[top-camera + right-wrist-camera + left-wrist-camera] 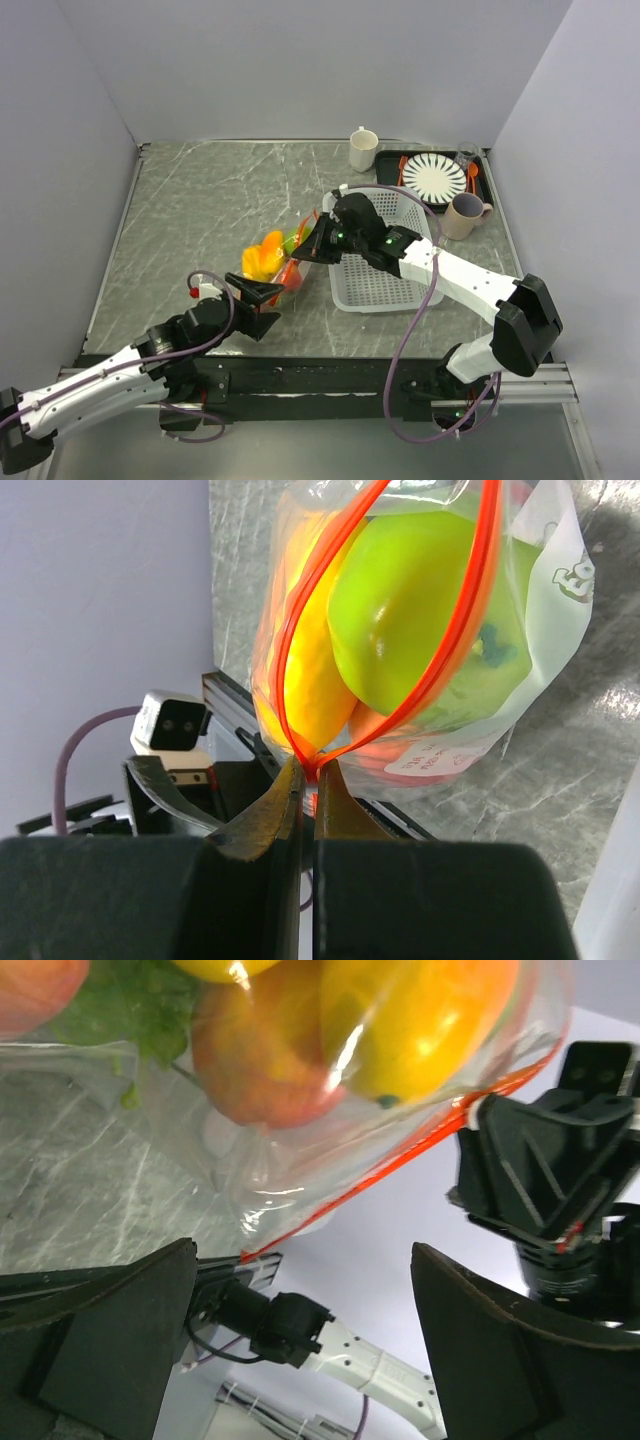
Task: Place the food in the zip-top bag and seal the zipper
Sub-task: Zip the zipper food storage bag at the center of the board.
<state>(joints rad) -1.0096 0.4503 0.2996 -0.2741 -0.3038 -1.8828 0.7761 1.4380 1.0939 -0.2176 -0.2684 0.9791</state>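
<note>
The zip-top bag lies on the table left of the basket, holding the food: a yellow pepper, a green apple, a peach and an orange piece. Its zipper gapes open in a loop above the fruit. My right gripper is shut on one end of the zipper; it also shows in the top view at the bag's right side. My left gripper is wide open and empty just in front of the bag, whose zipper runs above its jaws.
A white mesh basket stands right of the bag, under my right arm. Behind it are a white mug, a black tray with a striped plate, and a beige mug. Walls enclose the table.
</note>
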